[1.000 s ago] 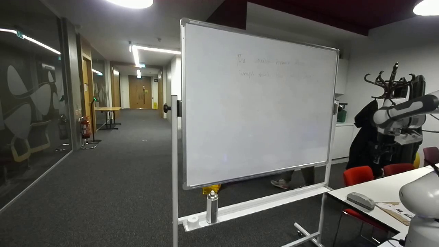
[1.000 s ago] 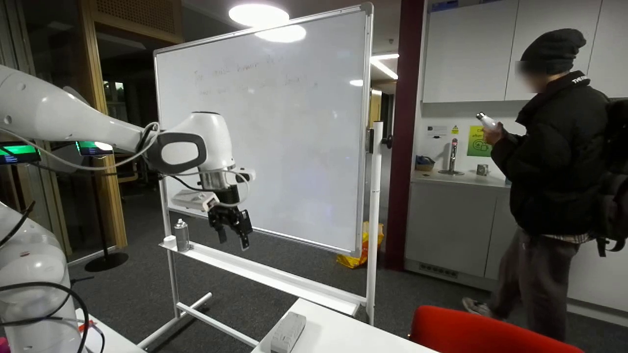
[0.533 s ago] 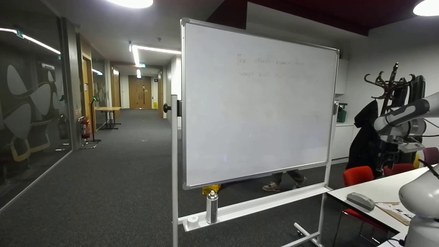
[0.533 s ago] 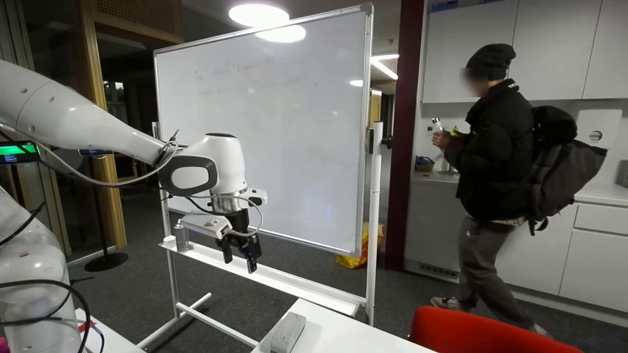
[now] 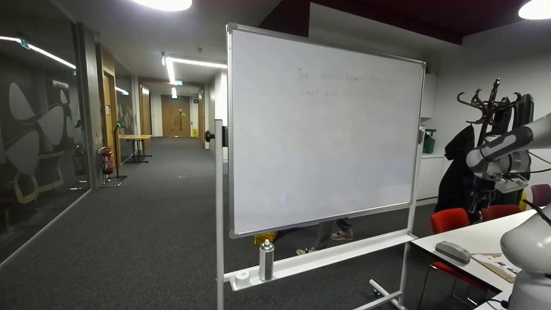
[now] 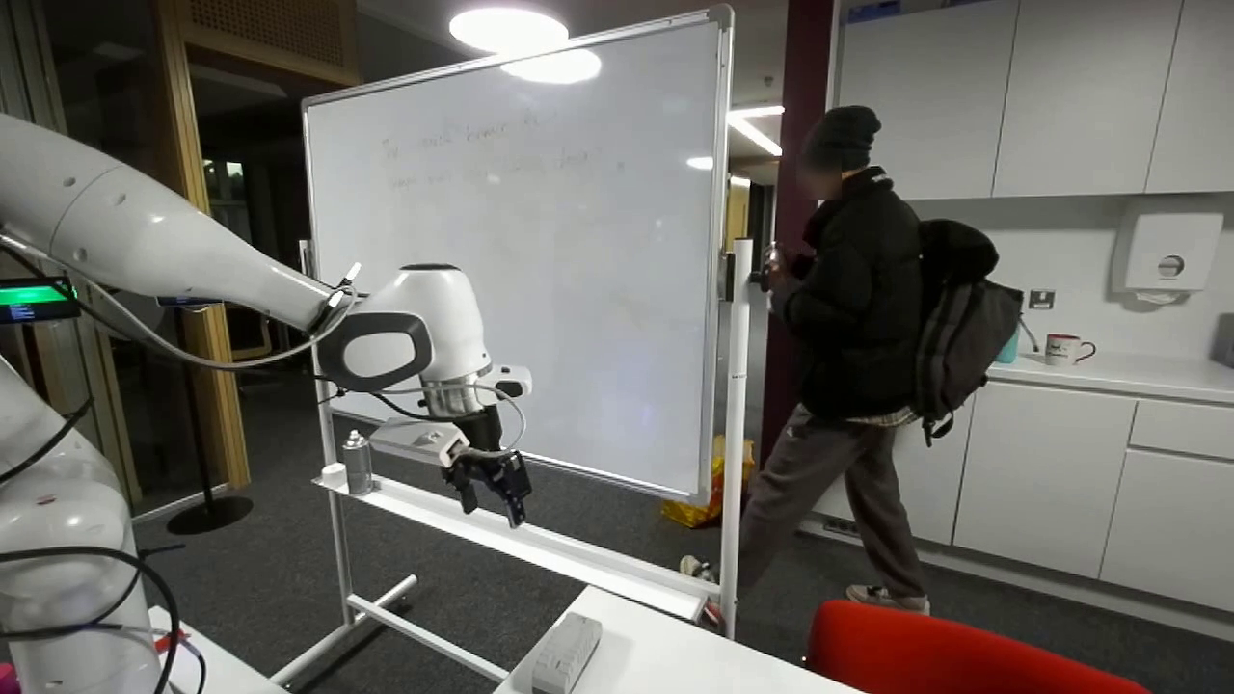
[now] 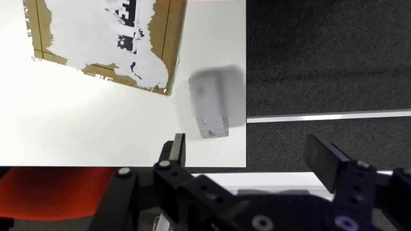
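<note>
Gripper [image 6: 494,517] hangs fingers-down in front of the whiteboard [image 5: 323,142]. Tool released: fingers spread wide, with the table corner, dark carpet [image 7: 327,64] and part of a white ledge [image 5: 340,254] showing in the gap in the wrist view.

Nearest thing: grey whiteboard eraser [image 7: 208,99], lying on the white table [image 7: 96,128] close to its corner, apart from the fingers. Its end toward the gripper looks layered. Cardboard piece [image 7: 102,41] bearing torn white paper lies near it, same table.

Whiteboard: two lines of faint handwriting [image 5: 335,77] high up, partly too pale to read. At one end of the ledge, a silver spray can [image 5: 266,262] upright, small white cylinder [image 5: 242,279] just beside it.

Around: red chair [image 6: 954,655] at the table. Person [image 6: 858,308] in black beanie and dark jacket, wearing a backpack [image 6: 964,337], mid-stride by the whiteboard. Mug [image 6: 1060,350] on the counter [image 6: 1166,378]. Coat stand [image 5: 488,103] hung with dark coats in an exterior view.
</note>
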